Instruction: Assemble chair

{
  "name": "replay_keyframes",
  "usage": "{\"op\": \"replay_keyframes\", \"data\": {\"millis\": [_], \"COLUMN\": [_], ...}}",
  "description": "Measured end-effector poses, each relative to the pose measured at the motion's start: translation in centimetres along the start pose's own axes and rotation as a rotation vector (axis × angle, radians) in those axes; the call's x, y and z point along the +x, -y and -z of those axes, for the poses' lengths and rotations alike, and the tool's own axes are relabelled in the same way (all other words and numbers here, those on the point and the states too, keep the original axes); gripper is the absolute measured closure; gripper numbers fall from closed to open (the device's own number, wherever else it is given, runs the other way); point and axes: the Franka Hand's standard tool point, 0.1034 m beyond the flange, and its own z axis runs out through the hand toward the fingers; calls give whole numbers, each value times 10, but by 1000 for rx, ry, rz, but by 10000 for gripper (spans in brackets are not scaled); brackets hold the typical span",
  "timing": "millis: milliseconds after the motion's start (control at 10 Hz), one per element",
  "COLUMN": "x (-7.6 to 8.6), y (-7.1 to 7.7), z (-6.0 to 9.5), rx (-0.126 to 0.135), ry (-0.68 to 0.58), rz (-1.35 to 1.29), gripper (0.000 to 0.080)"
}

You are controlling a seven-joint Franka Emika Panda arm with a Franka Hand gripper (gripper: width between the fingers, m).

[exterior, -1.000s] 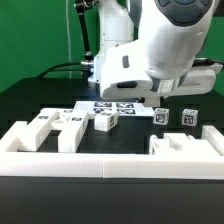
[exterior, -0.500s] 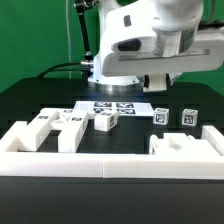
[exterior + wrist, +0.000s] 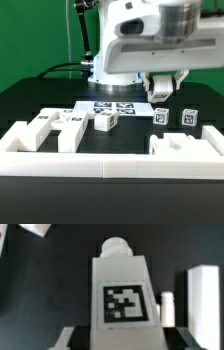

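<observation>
My gripper hangs above the right part of the table, shut on a white square chair leg. In the wrist view the leg sticks out between the dark fingers, showing a black-and-white tag and a rounded peg at its far end; the gripper clamps its near end. Other chair parts lie on the black table: chunky white pieces at the exterior view's left, a small tagged block in the middle, and two tagged blocks below the gripper.
The marker board lies flat behind the parts. A low white border wall runs along the front, with a raised white block at its right. The robot base stands at the back. Another white piece lies beside the held leg.
The arm's wrist has risen and shifted toward the exterior view's right, uncovering the gripper and the leg it holds. The parts on the table have not moved.
</observation>
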Motion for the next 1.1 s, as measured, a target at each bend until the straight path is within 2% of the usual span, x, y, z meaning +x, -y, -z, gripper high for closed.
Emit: {"op": "replay_keyframes", "data": {"millis": [200, 300, 500, 600, 700, 900, 1000, 1100], "x": [13, 19, 19, 27, 34, 47, 55, 58], "y": [5, 4, 2, 2, 7, 21, 24, 22], "z": [27, 29, 28, 30, 29, 39, 46, 45], "rx": [-4, -9, -15, -19, -23, -26, -30, -34], "ry": [-73, -144, -224, -285, -344, -421, -480, -527], "rz": [10, 9, 5, 5, 12, 33, 41, 39], "gripper": [509, 509, 509, 509, 509, 509, 509, 509]}}
